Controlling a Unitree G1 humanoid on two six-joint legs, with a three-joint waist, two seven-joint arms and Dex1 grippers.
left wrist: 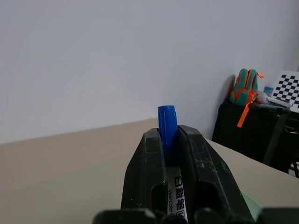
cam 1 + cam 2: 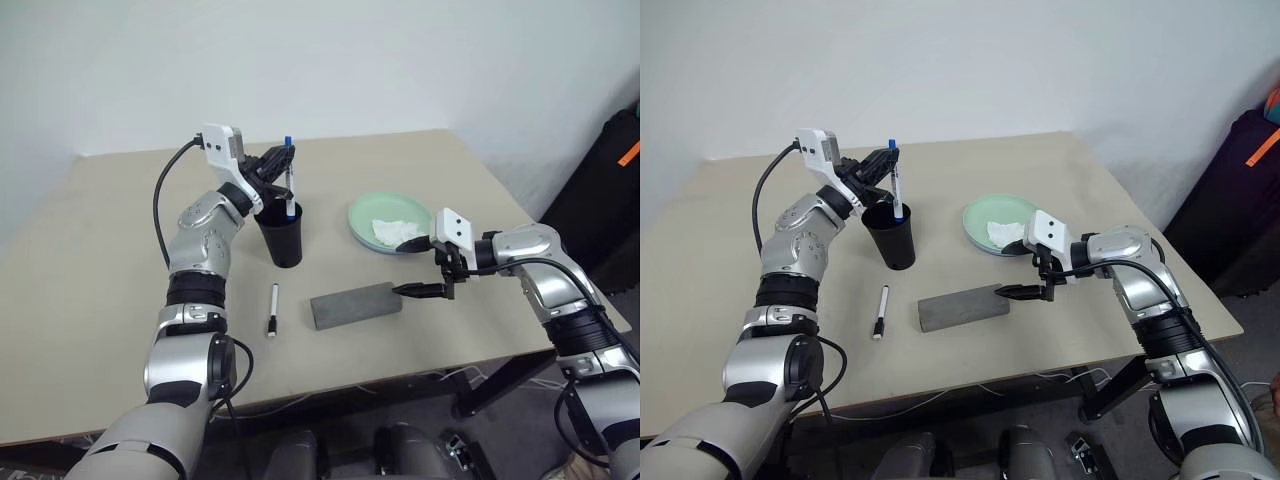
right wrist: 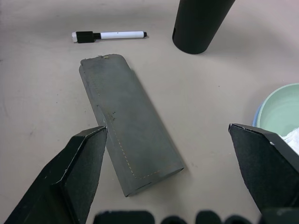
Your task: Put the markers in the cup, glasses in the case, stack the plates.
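Observation:
My left gripper (image 2: 277, 167) is shut on the blue-capped marker (image 2: 289, 178). It holds the marker upright, with the lower end at the mouth of the black cup (image 2: 283, 240); the cap shows between the fingers (image 1: 154, 163). The black-capped marker (image 2: 272, 309) lies on the table in front of the cup. The grey case (image 2: 355, 305) lies shut beside it. My right gripper (image 2: 416, 268) stands open just past the case's right end, touching nothing. The mint green plate (image 2: 361, 211) sits on a light blue plate (image 3: 256, 117). The glasses are out of view.
A crumpled white tissue (image 2: 395, 232) lies in the green plate. The table's right edge (image 2: 560, 270) runs close behind my right arm, and a black suitcase (image 2: 600, 200) stands beyond it. A backpack (image 1: 245, 86) rests on dark luggage off to the side.

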